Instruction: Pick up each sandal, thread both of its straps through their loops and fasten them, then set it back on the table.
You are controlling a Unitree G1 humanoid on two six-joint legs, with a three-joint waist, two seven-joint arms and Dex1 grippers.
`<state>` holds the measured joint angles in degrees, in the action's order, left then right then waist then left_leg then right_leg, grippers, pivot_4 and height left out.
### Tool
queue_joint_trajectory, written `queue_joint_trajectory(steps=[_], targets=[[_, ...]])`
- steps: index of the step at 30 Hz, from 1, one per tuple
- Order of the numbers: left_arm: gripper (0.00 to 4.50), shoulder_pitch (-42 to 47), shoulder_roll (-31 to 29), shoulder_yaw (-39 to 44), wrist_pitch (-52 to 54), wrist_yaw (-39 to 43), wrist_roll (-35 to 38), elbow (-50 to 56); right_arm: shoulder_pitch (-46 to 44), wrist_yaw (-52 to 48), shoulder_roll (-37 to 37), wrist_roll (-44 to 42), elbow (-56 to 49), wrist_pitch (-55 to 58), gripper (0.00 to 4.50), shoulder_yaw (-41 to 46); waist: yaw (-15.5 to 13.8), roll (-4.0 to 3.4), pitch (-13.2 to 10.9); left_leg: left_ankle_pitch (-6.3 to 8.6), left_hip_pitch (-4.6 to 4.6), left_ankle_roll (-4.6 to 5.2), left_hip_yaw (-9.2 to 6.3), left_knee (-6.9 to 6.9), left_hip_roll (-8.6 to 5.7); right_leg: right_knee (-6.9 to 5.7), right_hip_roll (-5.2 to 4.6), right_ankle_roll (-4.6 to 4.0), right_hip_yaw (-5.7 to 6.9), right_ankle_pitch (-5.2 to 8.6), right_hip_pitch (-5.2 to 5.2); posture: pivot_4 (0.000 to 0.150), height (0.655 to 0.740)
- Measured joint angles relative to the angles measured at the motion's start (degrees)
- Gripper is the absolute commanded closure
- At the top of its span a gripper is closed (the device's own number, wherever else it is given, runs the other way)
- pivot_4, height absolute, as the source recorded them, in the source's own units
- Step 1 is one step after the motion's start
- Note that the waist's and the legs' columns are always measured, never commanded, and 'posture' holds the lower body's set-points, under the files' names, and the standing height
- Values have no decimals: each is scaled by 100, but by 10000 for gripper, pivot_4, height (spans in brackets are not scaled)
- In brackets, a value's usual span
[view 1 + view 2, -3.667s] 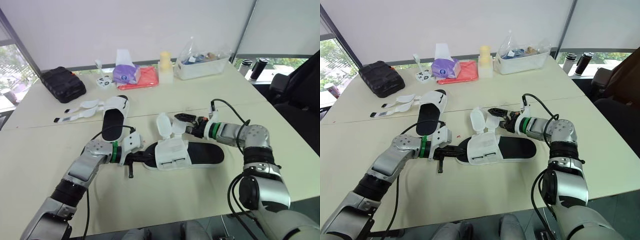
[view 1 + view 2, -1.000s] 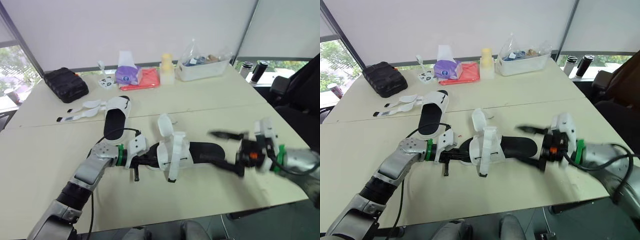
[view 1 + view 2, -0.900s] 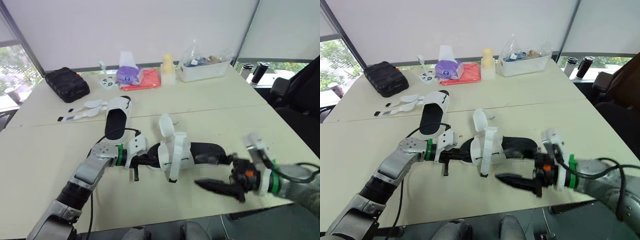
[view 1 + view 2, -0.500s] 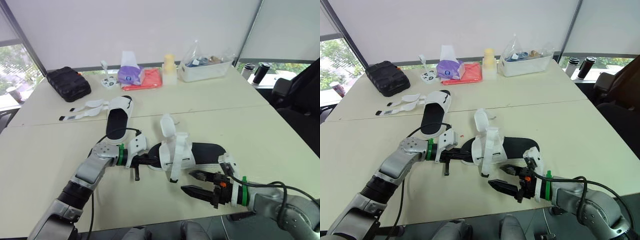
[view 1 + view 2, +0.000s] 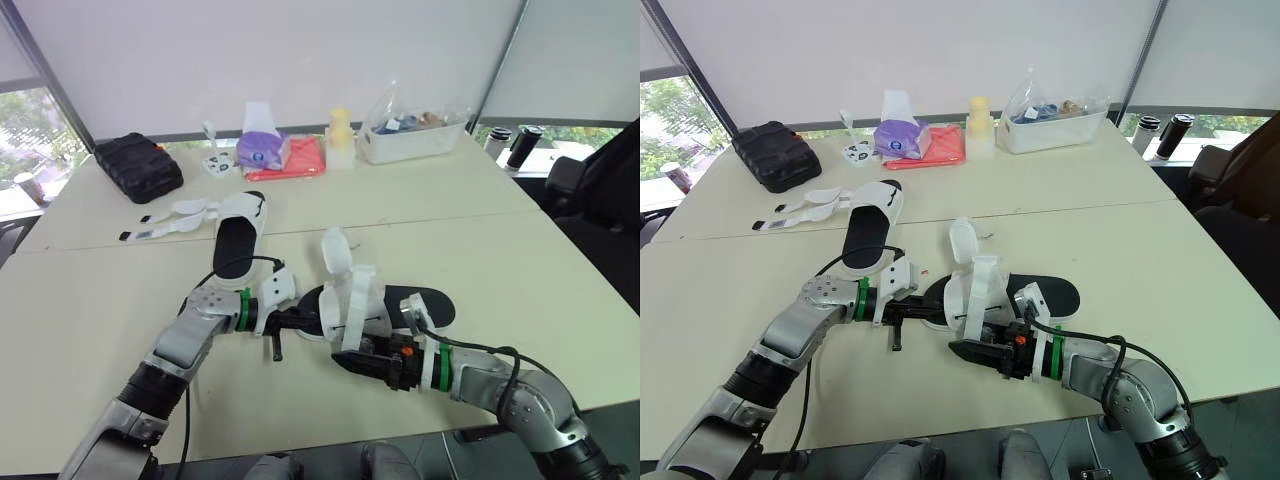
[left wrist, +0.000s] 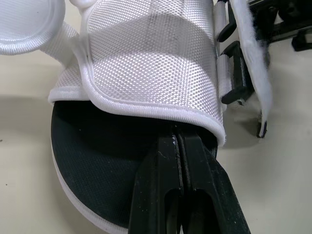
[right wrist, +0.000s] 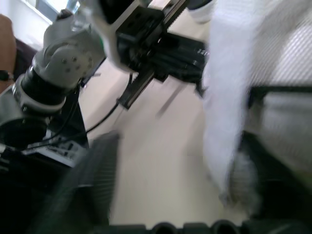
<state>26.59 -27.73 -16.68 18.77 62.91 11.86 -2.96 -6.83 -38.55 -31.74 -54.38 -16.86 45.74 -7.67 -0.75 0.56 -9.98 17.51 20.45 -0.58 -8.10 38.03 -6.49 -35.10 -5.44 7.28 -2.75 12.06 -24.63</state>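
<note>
The near sandal [image 5: 428, 304], black-soled with white straps [image 5: 352, 298], lies at the table's middle. One strap stands up behind it and another hangs over its front side. My left gripper [image 5: 296, 322] is shut on the toe edge of the sole [image 6: 97, 161], under the white upper. My right gripper [image 5: 968, 350] is at the front of that sandal, open, with the hanging strap end [image 7: 224, 112] between its fingers [image 7: 95, 180]. The second sandal [image 5: 236, 236] lies further back on the left, its straps [image 5: 170, 212] spread flat on the table.
Along the back edge stand a black case [image 5: 138, 167], a purple tissue pack [image 5: 262, 150], a red cloth [image 5: 302, 158], a pale bottle [image 5: 340, 135] and a clear tub [image 5: 412, 136]. Two dark flasks [image 5: 508, 146] and a chair are at the far right.
My right arm has swung from behind the sandal round to the front and in to the hanging strap. My left gripper has kept its hold on the toe.
</note>
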Motion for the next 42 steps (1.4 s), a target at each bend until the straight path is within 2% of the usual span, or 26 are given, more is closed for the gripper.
queue_joint_trajectory(steps=[3, 8, 11, 17, 21, 23, 26, 33, 42], targets=[[45000, -23, 1, 0, 45, -29, 0, 47, -17, 35, 69, -98, 79, 239, 44535, 208, 2, 0, 0, 0, 0, 0, 0, 0, -1, 0, -1, 0, 0, 0, -1, 1500, 7400], [45000, -56, 40, 0, 53, -67, 2, 76, 120, -8, -53, -179, -96, 636, 44535, 295, -1, -1, 0, 1, 2, 0, 0, -1, -1, -1, -1, 0, 0, 0, -1, 1500, 7400], [45000, -60, 47, 0, 53, -77, 1, 77, 75, -126, -475, -677, -364, 1074, 44535, 668, 1, -1, 0, 1, 2, 0, 2, -1, -3, 0, -4, 1, 0, 0, 0, 1500, 7400], [45000, -46, 75, -4, 33, -76, -12, 58, -1100, 38, -866, -1892, -254, 1883, 44535, 1407, 11, -1, 0, 1, 1, 0, 0, -4, 4, 0, 2, 0, 1, 0, -3, 1500, 7400], [45000, 15, 83, -14, -60, -60, -42, -41, -2076, 181, -726, -2130, 457, 2178, 44535, 1441, 7, -1, -1, 1, 4, 0, 4, -4, -1, 1, -3, 0, 0, -1, -4, 1500, 7400], [45000, 46, 98, -33, -81, -60, -67, -58, -2592, 186, -617, -2086, 951, 2251, 44535, 1418, 8, -1, 0, 1, 4, 0, 3, -4, 0, 1, -2, 0, 0, -1, -5, 1500, 7400], [45000, 66, 107, -46, -114, -59, -80, -82, -2903, 30, -538, -1876, 1424, 2338, 44535, 1268, -6, -1, 0, 3, 9, 4, -3, -8, -1, 0, -4, -1, 5, -1, -9, 1500, 7400], [45000, 48, 132, -46, -161, -110, -114, -63, -3053, -949, -581, -926, 2124, 2522, 44535, 497, 8, -1, 0, 6, 20, 6, 3, -7, -8, -1, -10, -1, 2, -2, -23, 1500, 7400], [45000, -53, 126, -43, -128, -205, -114, 79, -3163, -1712, -587, -25, 2514, 2359, 44535, 219, 11, -1, 0, 7, 19, 5, 4, -7, -8, -2, -9, 0, 2, -2, -23, 1500, 7400]])
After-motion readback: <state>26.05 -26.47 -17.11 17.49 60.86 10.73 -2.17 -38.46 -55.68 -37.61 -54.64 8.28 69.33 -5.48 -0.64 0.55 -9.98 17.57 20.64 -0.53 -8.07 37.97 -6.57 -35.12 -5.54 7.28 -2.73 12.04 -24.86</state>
